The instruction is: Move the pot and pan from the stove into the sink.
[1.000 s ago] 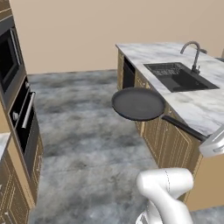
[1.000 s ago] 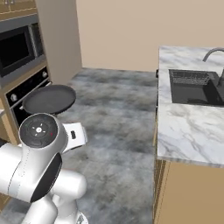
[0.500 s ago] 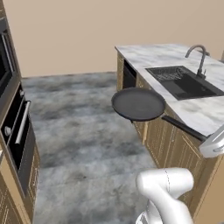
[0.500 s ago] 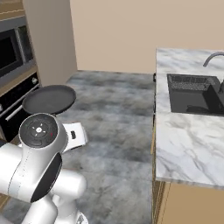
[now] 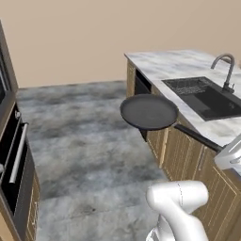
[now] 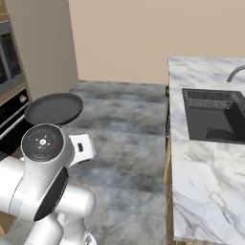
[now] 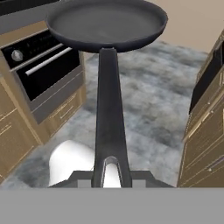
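One pan, shallow and dark, held level in the air above the grey floor, just beside the island's wooden cabinet front. Long black handle running straight back into the tool, narrowly closed on its end. Black sink with arched faucet set in the marble worktop nearby. Oven across the floor.

I count one pan at mid-frame, one sink at the right and one faucet at the upper right. One oven sits at the left. One marble tabletop stretches across the upper right.
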